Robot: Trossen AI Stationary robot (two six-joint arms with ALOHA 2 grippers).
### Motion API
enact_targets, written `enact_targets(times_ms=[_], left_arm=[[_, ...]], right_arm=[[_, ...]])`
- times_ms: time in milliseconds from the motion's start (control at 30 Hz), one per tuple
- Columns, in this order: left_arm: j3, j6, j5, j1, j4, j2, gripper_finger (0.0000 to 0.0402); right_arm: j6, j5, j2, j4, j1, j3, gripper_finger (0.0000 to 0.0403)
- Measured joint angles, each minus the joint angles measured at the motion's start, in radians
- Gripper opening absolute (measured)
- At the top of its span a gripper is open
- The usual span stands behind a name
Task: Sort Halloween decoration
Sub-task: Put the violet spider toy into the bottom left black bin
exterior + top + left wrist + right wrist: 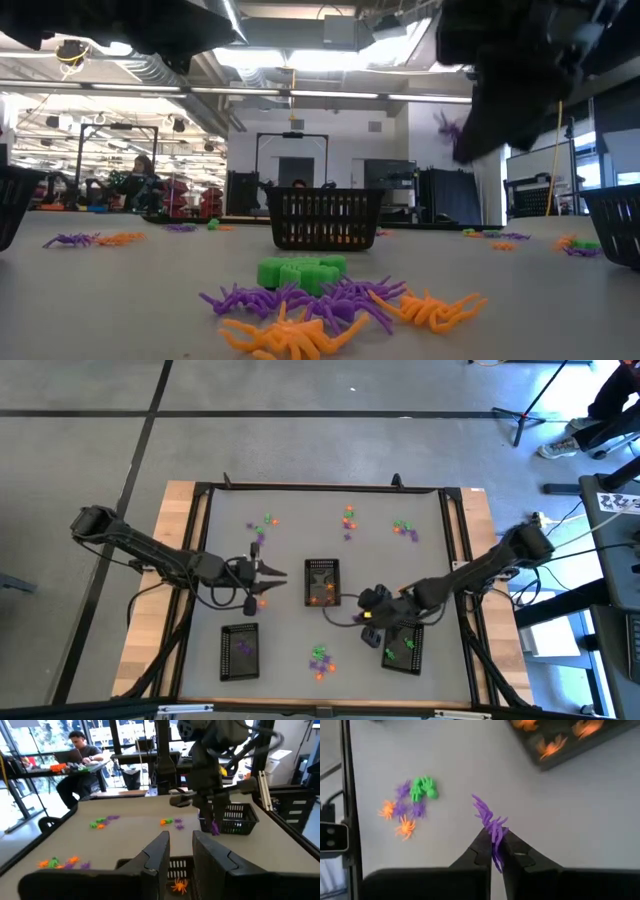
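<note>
Our right gripper (496, 851) pinches a purple spider (491, 827) above the table (430, 560); our left gripper (180, 851), slightly spread, hovers empty over an orange spider (179, 884). Trays hold some (several clusters (320, 660) remain scattered).

No text, label, brand, number or sign could be read in any of the views.
</note>
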State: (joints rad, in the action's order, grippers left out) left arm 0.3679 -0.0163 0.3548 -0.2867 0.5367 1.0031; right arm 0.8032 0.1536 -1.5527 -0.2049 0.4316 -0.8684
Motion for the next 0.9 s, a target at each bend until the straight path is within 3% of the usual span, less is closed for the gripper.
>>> enact_targets(times_ms=[300, 633, 900], left_arm=[[0.000, 0.014, -0.002, 0.000, 0.005, 0.000, 0.0076], [0.000, 0.014, -0.002, 0.000, -0.001, 0.000, 0.0076], [0.000, 0.009, -0.002, 0.000, -0.001, 0.000, 0.0076]], right_arm=[[0.000, -0.083, -0.141, 0.100, -0.016, 0.000, 0.0017], [0.000, -0.113, -0.159, 0.102, -0.042, 0.000, 0.0020], [0.000, -0.119, -0.159, 0.101, -0.041, 0.000, 0.0093]])
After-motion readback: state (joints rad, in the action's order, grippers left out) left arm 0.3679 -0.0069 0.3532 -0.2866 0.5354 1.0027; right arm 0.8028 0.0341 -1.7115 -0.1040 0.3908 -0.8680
